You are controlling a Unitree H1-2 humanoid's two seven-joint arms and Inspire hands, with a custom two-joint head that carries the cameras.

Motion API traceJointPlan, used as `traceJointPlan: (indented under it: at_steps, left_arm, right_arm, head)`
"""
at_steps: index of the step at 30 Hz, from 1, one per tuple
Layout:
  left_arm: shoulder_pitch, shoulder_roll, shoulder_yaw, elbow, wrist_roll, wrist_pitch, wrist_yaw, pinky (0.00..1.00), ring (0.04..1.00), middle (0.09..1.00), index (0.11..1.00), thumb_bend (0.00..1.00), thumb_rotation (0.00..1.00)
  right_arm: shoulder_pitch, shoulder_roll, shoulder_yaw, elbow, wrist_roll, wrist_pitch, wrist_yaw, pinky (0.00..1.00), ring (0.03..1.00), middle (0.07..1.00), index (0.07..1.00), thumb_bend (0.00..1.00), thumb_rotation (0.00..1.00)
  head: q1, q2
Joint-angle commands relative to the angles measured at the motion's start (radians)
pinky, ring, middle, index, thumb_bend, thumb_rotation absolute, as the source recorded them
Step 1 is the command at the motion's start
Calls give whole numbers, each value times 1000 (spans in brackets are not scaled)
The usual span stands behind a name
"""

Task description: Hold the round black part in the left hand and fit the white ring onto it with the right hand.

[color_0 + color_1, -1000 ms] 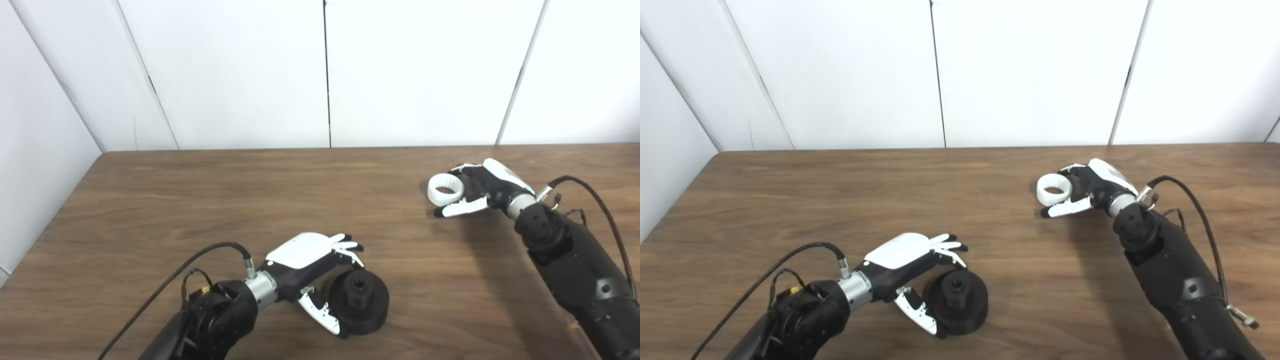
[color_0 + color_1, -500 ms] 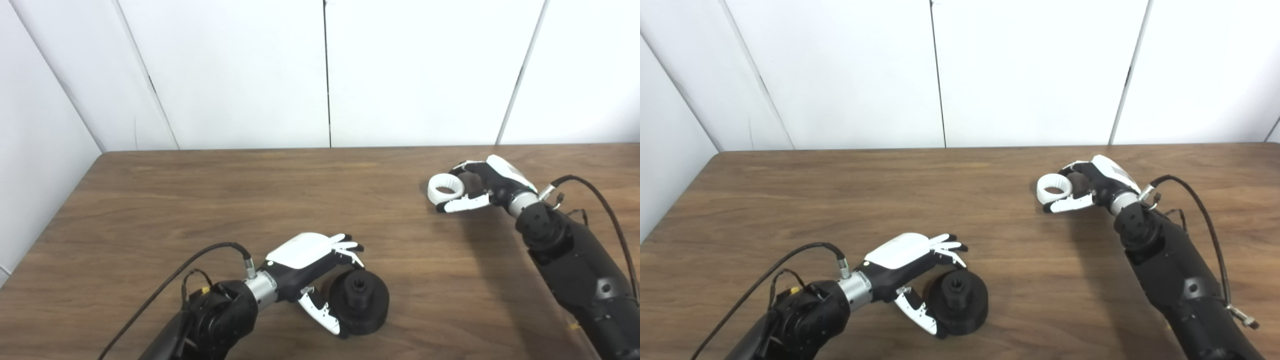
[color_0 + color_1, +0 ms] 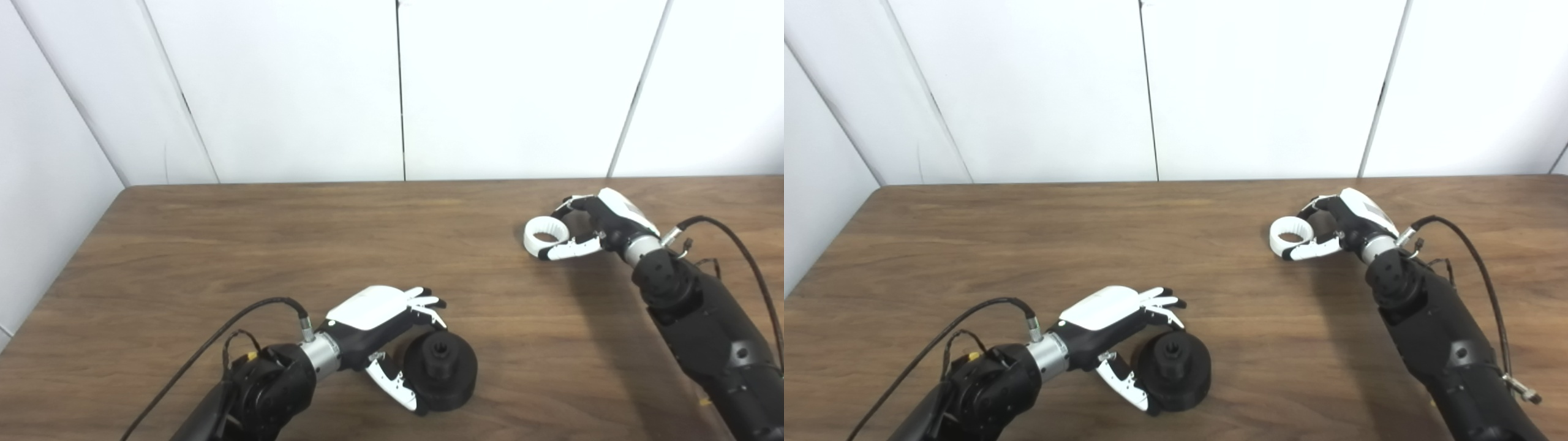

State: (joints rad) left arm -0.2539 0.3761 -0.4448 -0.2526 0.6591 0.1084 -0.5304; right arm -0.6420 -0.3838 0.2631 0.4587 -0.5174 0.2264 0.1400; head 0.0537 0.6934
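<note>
Wooden bench (image 3: 245,245), dark brown grain, bounded by white wall panels at its far edge. Round black part (image 3: 441,370) rests flat near the front, roughly central (hub upward). White ring (image 3: 545,236) sits far right, apparently on the surface.

On the desk (image 3: 245,239), the round part (image 3: 441,370) sits near the front edge, roughly central, with the left hand (image 3: 373,318) just beside it. The ring (image 3: 546,236) lies far right, further back, at the right hand (image 3: 597,223).
</note>
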Motion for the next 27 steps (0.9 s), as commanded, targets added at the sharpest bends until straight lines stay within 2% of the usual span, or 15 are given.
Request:
traceJointPlan:
  at_steps: [1, 9, 10, 12, 27]
  left_arm:
    - [-8, 4, 1, -26, 9, -5, -9, 890, 1000, 951, 680, 852, 295]
    - [-7, 6, 2, -24, 9, -7, -9, 902, 1000, 952, 682, 856, 300]
    - [-7, 6, 2, -23, 9, -8, -9, 895, 1000, 953, 683, 858, 301]
    - [-8, 6, 2, -21, 9, -8, -8, 903, 1000, 952, 683, 862, 301]
    - [-15, 6, 0, -11, 14, -14, -7, 907, 1000, 954, 685, 860, 305]
  right_arm:
    - [-40, -7, -11, -18, 2, -34, -23, 903, 969, 890, 633, 748, 275]
    - [-40, -2, -12, -15, 3, -40, -31, 902, 965, 886, 625, 740, 271]
    - [-40, -2, -12, -15, 4, -42, -32, 900, 963, 886, 549, 610, 204]
    - [-38, -2, -14, -18, 4, -47, -38, 899, 961, 886, 503, 532, 163]
    - [-18, -14, -33, -112, 21, -12, -12, 867, 949, 866, 495, 521, 158]
  head:
    - [0, 1]
    - [2, 2]
    - [2, 1]
    - [2, 1]
    - [0, -2]
